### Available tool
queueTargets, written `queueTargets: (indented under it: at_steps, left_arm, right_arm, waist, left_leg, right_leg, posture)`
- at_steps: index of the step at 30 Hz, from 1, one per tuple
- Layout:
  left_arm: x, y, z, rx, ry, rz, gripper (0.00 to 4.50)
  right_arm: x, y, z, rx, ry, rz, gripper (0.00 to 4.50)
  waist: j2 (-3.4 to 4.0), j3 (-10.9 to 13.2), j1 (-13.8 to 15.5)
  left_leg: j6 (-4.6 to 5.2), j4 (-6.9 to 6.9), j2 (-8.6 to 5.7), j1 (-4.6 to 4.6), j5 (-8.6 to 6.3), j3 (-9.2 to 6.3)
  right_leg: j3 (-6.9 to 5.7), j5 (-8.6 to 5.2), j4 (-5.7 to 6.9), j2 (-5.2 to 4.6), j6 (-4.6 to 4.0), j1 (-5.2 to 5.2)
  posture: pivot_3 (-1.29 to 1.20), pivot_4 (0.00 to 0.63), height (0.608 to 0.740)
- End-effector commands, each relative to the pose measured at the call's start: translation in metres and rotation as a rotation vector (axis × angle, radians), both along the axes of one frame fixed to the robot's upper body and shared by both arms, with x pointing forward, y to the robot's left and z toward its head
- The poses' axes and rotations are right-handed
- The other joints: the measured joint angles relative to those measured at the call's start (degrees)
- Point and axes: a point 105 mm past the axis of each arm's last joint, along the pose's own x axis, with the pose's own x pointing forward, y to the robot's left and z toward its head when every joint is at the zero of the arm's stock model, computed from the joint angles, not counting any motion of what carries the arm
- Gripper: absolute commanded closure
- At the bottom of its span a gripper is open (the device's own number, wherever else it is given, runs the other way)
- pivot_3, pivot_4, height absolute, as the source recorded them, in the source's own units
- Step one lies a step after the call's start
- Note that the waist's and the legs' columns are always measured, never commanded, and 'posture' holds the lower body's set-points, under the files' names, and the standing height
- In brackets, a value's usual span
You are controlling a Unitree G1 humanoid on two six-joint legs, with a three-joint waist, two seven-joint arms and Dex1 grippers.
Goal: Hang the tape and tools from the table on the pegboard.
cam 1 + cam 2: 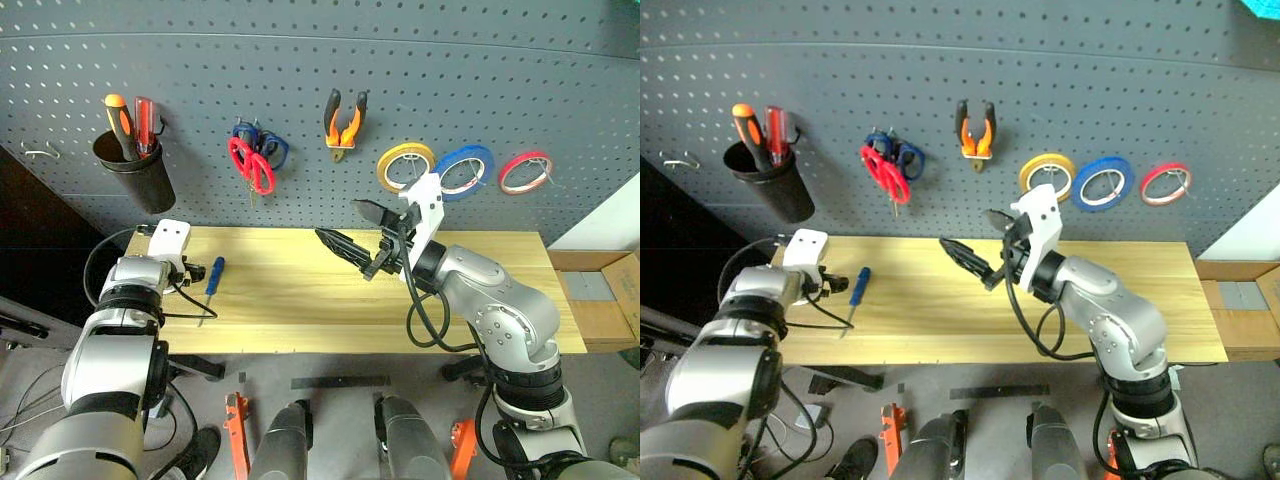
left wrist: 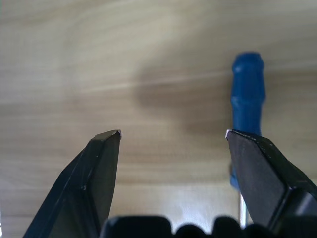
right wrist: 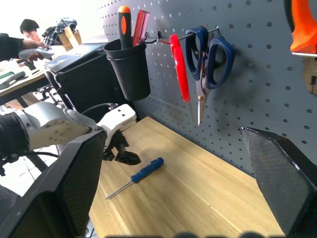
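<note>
Pegboard: nearly full now. Blue tape up on a hook between a yellow roll and a red roll.
Red-handled scissors: hung, overlapping the blue-handled scissors.
Pliers: hung too, orange-and-black handles upward, jaws down.
Black cup: hooked at the board's left end, holding an orange screwdriver and a red screwdriver.
Blue-handled screwdriver: the last one out! Flat on the table near its left end, handle toward the back edge, thin shaft toward the front edge.
Left gripper: fingers apart, nothing between them, poised low just beside the screwdriver handle, not yet around it.
Right gripper: spread wide and empty, held up above the table's middle.
Progress: judging by the board, tape and two tools done, one tool left.
Remaining: grip the screwdriver, lift it, get it onto the pegboard, perhaps into the cup.
</note>
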Motion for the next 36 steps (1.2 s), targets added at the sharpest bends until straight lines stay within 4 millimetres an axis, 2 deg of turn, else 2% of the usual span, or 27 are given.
queueTargets:
  at_steps: [1,8,18,30,33,36]
  left_arm:
    - [0.010,-0.007,0.010,-0.002,-0.060,-0.023,0.87]
    - [0.011,-0.020,0.011,-0.114,-0.060,-0.063,0.87]
    - [-0.005,-0.022,-0.013,-0.132,0.058,-0.058,0.87]
    - [-0.007,-0.027,-0.020,-0.126,0.078,-0.059,0.87]
    - [-0.007,-0.027,-0.021,-0.132,0.081,-0.055,1.39]
    - [-0.008,-0.028,-0.021,-0.142,0.083,-0.053,2.47]
  right_arm:
    - [-0.008,0.001,0.016,0.036,-0.054,0.019,0.00]
    - [-0.007,-0.001,0.015,0.029,-0.048,0.013,0.00]
    - [-0.006,-0.001,0.018,0.034,-0.050,0.007,0.00]
    - [-0.006,-0.004,0.022,0.047,-0.051,-0.004,0.00]
    - [-0.006,-0.005,0.022,0.047,-0.049,-0.007,0.00]
    - [-0.005,-0.005,0.023,0.048,-0.051,-0.010,0.00]
  waist:
    - [0.00,0.04,-0.01]
    - [-0.09,0.64,-0.34]
    - [-0.05,1.17,-0.42]
    - [-0.03,1.28,-0.40]
    - [-0.03,1.29,-0.43]
    - [-0.04,1.29,-0.48]
  left_leg:
    - [0.00,0.00,-0.02,0.00,0.00,0.01]
    - [0.00,0.00,0.01,0.00,0.00,0.01]
    - [0.00,0.00,0.00,-0.01,0.00,0.01]
    - [0.00,0.00,0.01,-0.01,0.00,0.00]
    - [0.00,0.00,0.01,-0.01,0.00,0.00]
    - [0.00,0.00,0.01,-0.01,0.00,0.00]
  right_leg:
    - [0.00,0.00,-0.01,-0.01,0.00,0.00]
    - [-0.02,0.00,0.03,-0.01,0.00,-0.01]
    - [-0.04,0.00,0.03,0.00,0.01,-0.02]
    - [-0.05,0.00,0.02,-0.01,0.01,-0.01]
    - [-0.05,-0.01,0.01,-0.01,0.01,-0.01]
    - [-0.06,-0.01,0.01,-0.01,0.01,-0.01]
  posture:
    - [-0.06,0.301,0.740]
    - [-0.06,0.305,0.740]
    - [-0.06,0.313,0.740]
    - [-0.07,0.324,0.740]
    - [-0.07,0.323,0.740]
    - [-0.07,0.321,0.740]
